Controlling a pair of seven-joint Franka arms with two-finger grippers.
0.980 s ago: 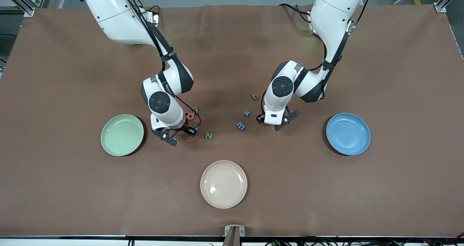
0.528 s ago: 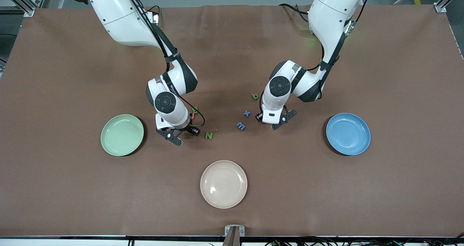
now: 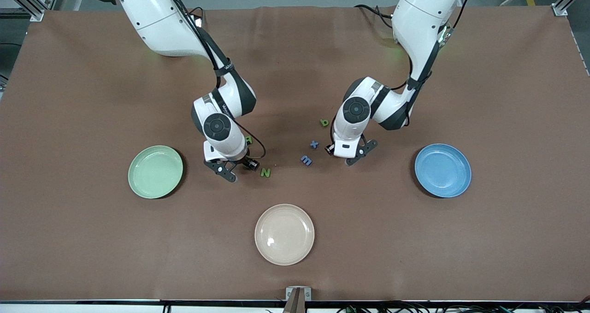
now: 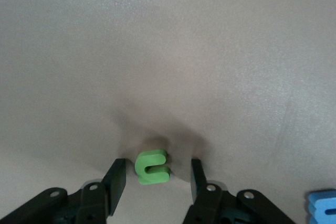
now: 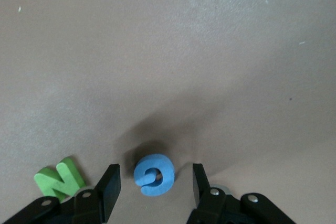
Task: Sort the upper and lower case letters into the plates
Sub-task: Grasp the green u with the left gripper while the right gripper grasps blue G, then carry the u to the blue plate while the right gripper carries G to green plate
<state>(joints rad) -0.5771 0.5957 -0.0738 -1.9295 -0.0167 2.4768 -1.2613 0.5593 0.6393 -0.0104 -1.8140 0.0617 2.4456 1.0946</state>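
Mint green plate (image 3: 155,171) sits out past the right tool (image 3: 232,167), which is down at the bench, fingers partly open around a blue letter (image 5: 154,174), not touching, green N (image 3: 265,172) beside it. Left tool (image 3: 346,156) likewise straddles a green letter (image 4: 152,166); blue plate (image 3: 442,170) lies past it.
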